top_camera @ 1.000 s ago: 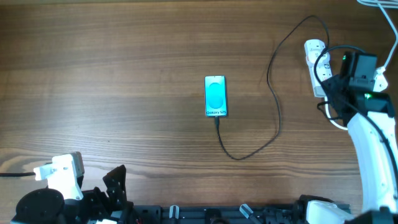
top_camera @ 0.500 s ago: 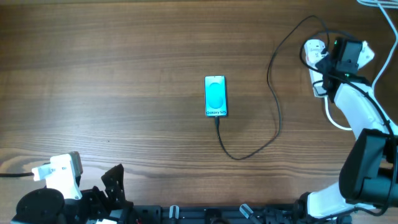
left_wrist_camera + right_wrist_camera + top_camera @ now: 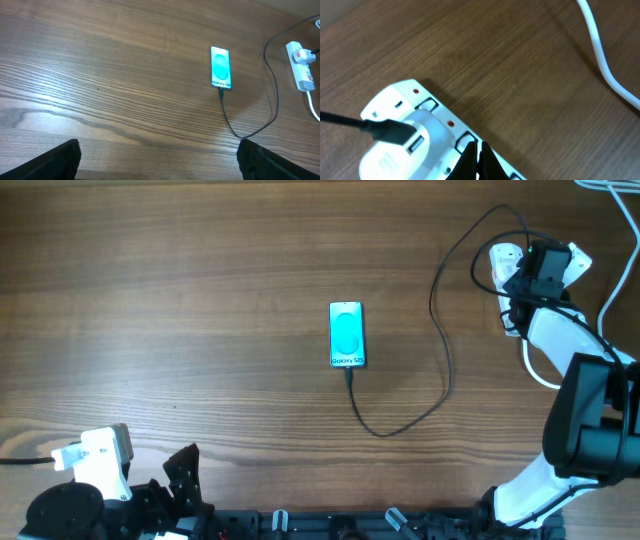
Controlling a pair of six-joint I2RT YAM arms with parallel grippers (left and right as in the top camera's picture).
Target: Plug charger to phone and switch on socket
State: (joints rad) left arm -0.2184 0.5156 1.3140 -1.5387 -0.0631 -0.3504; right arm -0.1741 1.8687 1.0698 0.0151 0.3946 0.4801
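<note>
The phone (image 3: 347,333) lies flat mid-table with its cyan screen up, and shows in the left wrist view (image 3: 220,67) too. The thin black charger cable (image 3: 441,370) meets the phone's near end, loops right, and runs to a white adapter (image 3: 427,132) plugged into the socket (image 3: 503,256). My right gripper (image 3: 476,146) is shut, its tips just above a switch (image 3: 464,141) of the socket (image 3: 395,102), next to a red mark (image 3: 450,123). My left gripper (image 3: 160,167) is open and empty, held up at the table's near left.
The socket's thick white lead (image 3: 600,55) curves over the wood at the far right. The slack cable loop (image 3: 385,430) lies on the table between the phone and the right arm (image 3: 590,390). The left arm (image 3: 90,480) sits at the near left edge.
My right gripper has moved along the socket toward its far end and lowered its shut tips toward a switch. The phone, cable and left arm have not moved.
</note>
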